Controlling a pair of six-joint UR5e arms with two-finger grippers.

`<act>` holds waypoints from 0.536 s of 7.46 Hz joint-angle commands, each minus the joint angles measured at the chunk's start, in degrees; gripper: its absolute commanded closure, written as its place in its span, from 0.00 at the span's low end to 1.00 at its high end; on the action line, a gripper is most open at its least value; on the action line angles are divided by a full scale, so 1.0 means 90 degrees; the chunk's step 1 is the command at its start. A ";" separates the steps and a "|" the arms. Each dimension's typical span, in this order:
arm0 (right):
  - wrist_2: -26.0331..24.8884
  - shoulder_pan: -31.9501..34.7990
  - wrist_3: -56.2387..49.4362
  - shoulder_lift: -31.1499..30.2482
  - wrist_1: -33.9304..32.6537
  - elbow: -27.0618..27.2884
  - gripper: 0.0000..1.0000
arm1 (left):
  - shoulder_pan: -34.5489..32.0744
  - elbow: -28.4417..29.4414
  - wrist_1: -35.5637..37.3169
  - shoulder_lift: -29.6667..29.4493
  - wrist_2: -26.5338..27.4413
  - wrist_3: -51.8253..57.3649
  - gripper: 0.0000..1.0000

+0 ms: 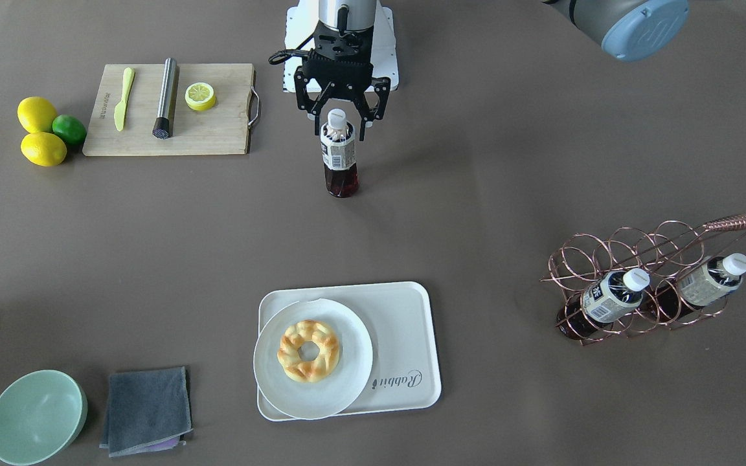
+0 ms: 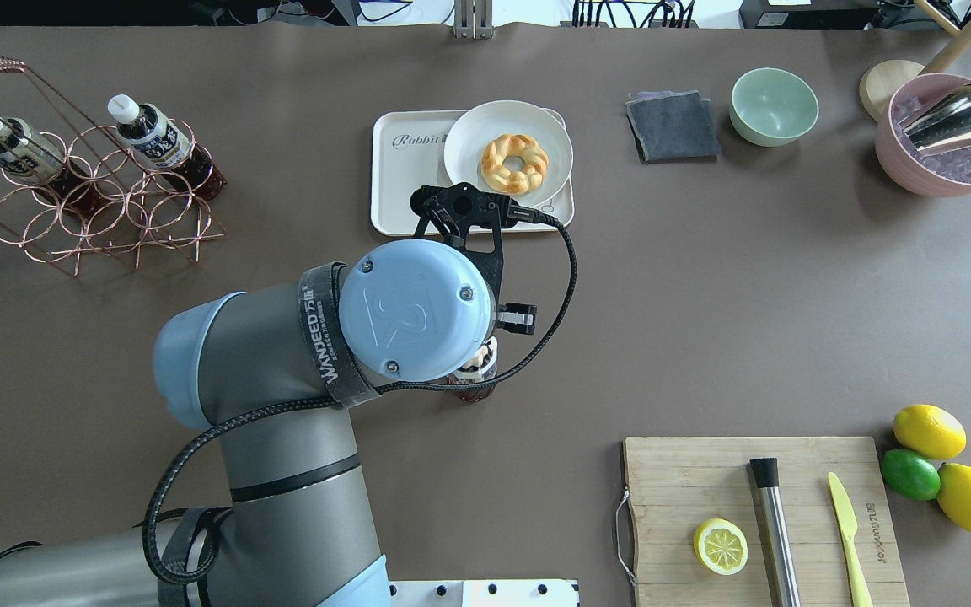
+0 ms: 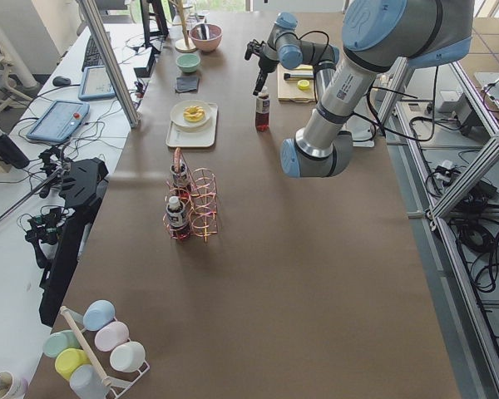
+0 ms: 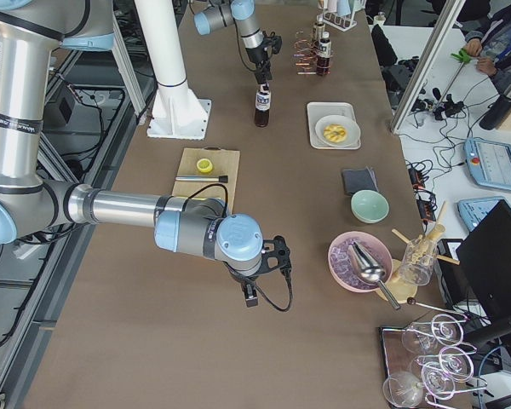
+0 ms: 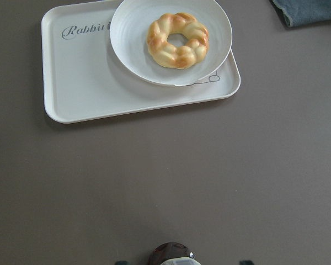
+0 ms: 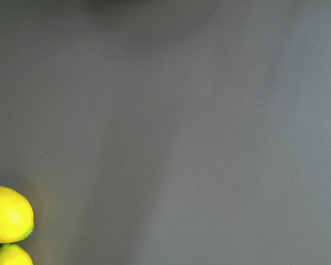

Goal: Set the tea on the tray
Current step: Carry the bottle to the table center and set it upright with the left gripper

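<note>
One tea bottle (image 1: 339,155) stands upright on the bare table, near the robot's base, with the tray across the table from it. My left gripper (image 1: 342,126) is open and straddles its white cap and neck without touching them. The bottle's dark base and label show at the bottom edge of the left wrist view (image 5: 174,258). The cream tray (image 1: 405,336) with "Rabbit" lettering lies well away from the bottle; its bare part is on its lettered side. My right gripper (image 4: 251,294) hangs over bare table near the lemons; it is open.
A white plate (image 1: 340,388) with a doughnut (image 1: 308,350) covers half of the tray. Two more tea bottles lie in a copper wire rack (image 1: 645,259). A cutting board (image 1: 217,136), lemons and a lime (image 1: 70,131), a green bowl (image 1: 36,417) and a grey cloth (image 1: 146,409) lie around.
</note>
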 commanded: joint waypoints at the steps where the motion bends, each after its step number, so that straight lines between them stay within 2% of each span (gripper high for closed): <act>1: 0.0214 -0.0019 0.0389 0.0455 0.0005 0.0119 0.00 | -0.0050 -0.0328 0.0059 0.0010 -0.0011 0.0005 0.08; 2: 0.0505 -0.0222 0.1108 0.0729 0.0005 0.0264 0.00 | -0.0196 -0.0610 0.0146 0.0107 -0.0031 0.0015 0.08; 3: 0.0653 -0.0785 0.2014 0.0906 -0.0004 0.0662 0.00 | -0.0400 -0.1164 0.0215 0.0630 -0.0070 0.0073 0.06; 4: 0.0645 -0.1225 0.3135 0.1111 -0.0005 0.1091 0.00 | -0.0876 -0.1256 0.0235 0.0732 -0.0524 0.0073 0.06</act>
